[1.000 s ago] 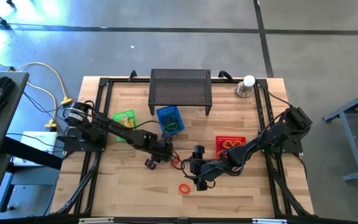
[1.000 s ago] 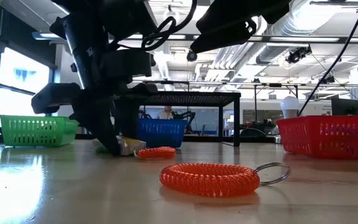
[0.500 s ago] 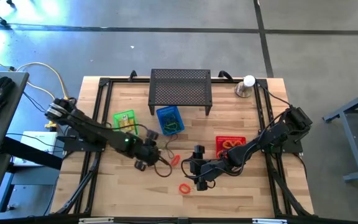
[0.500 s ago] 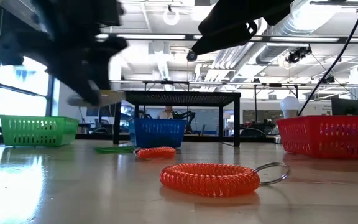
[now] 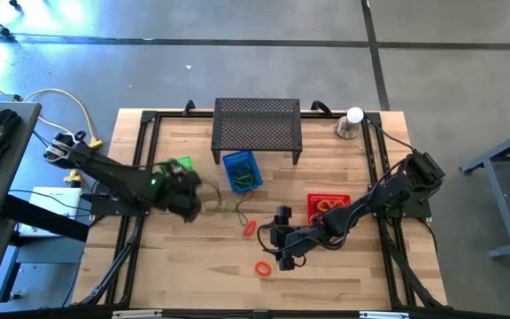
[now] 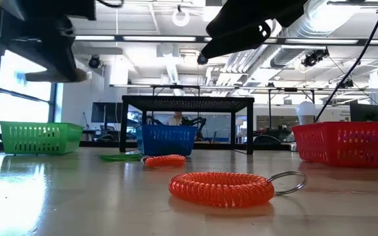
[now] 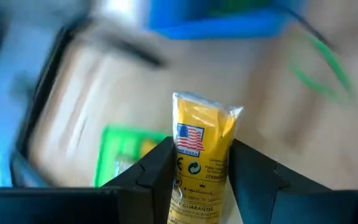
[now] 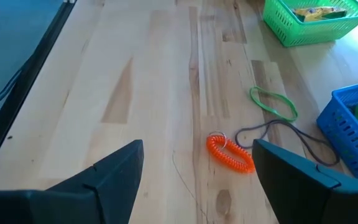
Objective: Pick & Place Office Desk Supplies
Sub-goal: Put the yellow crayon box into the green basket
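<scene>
A yellow packet (image 7: 205, 124) with a small flag print stands between the fingers of my left gripper (image 7: 201, 158), which is shut on it. In the high view this gripper (image 5: 186, 191) hangs beside the green basket (image 5: 177, 168). Two orange coils (image 5: 263, 267) (image 5: 250, 228), a green loop (image 8: 273, 102) and a dark thin loop (image 8: 284, 140) lie flat on the wooden table. My right gripper (image 5: 282, 246) hovers open near the table's middle, above the nearer coil (image 8: 229, 152), touching nothing. My left gripper pinches the packet's two long edges (image 7: 191, 167) between its two fingers (image 7: 157, 171), on the packet's rear half. The crimped front end sticks out past the fingertips. The fingers slant downward, lying along the packet, which is lifted clear of the table.
A blue basket (image 5: 242, 171) with loops stands behind the table's middle, a red basket (image 5: 328, 206) at the right. The black perforated stand (image 5: 257, 128) and a silver cup with a white ball (image 5: 351, 122) are at the far edge. The green basket holds yellow packets (image 8: 319, 11).
My left gripper has risen from the table with the yellow packet, lifting it clear. It has travelled toward the table's left edge and the green basket, rolling its wrist on the way. The right arm has kept still.
</scene>
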{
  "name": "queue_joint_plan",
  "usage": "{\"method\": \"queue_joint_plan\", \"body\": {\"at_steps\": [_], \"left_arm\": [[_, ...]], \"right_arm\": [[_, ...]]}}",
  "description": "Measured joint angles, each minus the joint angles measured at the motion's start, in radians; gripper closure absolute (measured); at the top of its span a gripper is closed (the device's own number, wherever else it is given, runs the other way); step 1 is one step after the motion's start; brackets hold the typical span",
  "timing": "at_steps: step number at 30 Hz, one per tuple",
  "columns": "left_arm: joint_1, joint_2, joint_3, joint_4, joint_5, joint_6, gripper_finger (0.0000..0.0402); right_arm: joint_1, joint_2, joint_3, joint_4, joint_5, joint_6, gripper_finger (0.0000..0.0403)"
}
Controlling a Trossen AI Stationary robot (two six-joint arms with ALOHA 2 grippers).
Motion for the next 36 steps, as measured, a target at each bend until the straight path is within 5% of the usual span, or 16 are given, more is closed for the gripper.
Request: {"method": "queue_joint_plan", "body": {"at_steps": [4,9,27,36], "left_arm": [[0.098,-0.009,0.000,-0.137,-0.026,-0.539,0.0272],[0.193,0.001,0.000,-0.273,0.035,-0.740,0.0272],[0.360,0.091,-0.085,-0.249,0.075,-0.769,0.0272],[0.386,0.106,-0.087,-0.152,0.123,-0.631,0.0265]], "right_arm": [[-0.002,0.000,0.000,0.000,0.000,0.000,0.0112],[-0.002,0.000,0.000,-0.001,-0.005,0.000,0.0112],[-0.001,0.000,0.000,-0.007,-0.007,0.004,0.0112],[-0.001,0.000,0.000,-0.008,-0.007,0.003,0.0112]]}}
